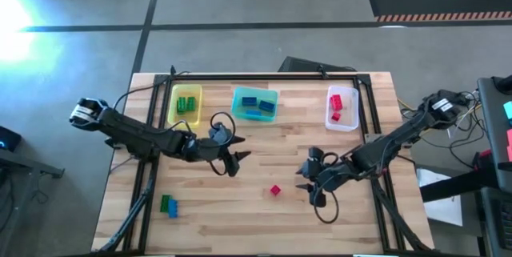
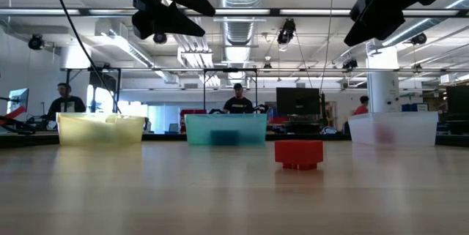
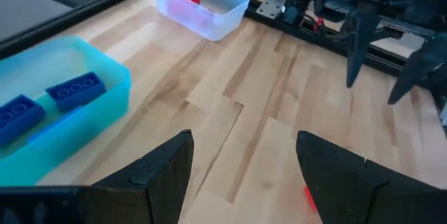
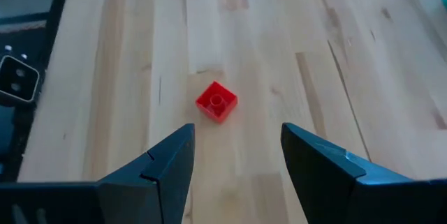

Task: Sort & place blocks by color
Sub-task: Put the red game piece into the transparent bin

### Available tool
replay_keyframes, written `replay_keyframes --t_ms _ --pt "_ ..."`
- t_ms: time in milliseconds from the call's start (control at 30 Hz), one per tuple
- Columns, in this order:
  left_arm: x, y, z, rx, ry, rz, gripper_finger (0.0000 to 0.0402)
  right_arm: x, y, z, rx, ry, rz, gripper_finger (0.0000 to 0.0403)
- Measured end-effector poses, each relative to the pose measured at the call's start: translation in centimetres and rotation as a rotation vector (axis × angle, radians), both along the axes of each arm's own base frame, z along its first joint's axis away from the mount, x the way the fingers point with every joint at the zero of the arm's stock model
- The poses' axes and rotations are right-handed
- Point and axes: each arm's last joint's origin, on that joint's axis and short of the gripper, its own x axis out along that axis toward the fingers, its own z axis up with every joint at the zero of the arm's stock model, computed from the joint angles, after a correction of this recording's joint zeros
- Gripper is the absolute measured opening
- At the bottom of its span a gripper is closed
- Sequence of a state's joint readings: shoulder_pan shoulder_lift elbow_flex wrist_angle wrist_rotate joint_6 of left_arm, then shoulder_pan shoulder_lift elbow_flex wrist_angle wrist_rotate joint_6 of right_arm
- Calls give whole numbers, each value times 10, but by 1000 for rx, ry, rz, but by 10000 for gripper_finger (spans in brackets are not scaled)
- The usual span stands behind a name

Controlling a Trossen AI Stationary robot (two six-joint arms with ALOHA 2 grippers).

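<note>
A single red block (image 1: 275,190) (image 4: 216,102) (image 2: 298,154) lies flat on the wooden table, between my two grippers. Near the table's front left, a green block and a blue block (image 1: 168,205) lie side by side. My right gripper (image 1: 306,178) (image 4: 237,154) hovers open just right of the red block, slanting down toward it without touching. My left gripper (image 1: 236,161) (image 3: 241,161) hovers open near the table's middle, in front of the teal bin, with nothing between its fingers.
Three bins stand along the far edge: a yellow bin (image 1: 186,103) with green blocks, a teal bin (image 1: 255,102) (image 3: 70,112) with blue blocks, and a clear bin (image 1: 342,106) (image 3: 202,1) with red blocks. A black frame borders the table. People show in the room behind.
</note>
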State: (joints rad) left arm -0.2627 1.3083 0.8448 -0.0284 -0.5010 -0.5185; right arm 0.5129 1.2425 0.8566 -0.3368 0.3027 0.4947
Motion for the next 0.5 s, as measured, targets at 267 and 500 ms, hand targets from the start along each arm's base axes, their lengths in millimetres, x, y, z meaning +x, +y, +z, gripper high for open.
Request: replay_keyframes --t_ms 267,500 --pt "0 1 0 38 7 -6 238 11 6 -6 -25 -33 40 203" --pt "0 1 0 62 14 -14 238 33 17 8 -88 -68 105 203"
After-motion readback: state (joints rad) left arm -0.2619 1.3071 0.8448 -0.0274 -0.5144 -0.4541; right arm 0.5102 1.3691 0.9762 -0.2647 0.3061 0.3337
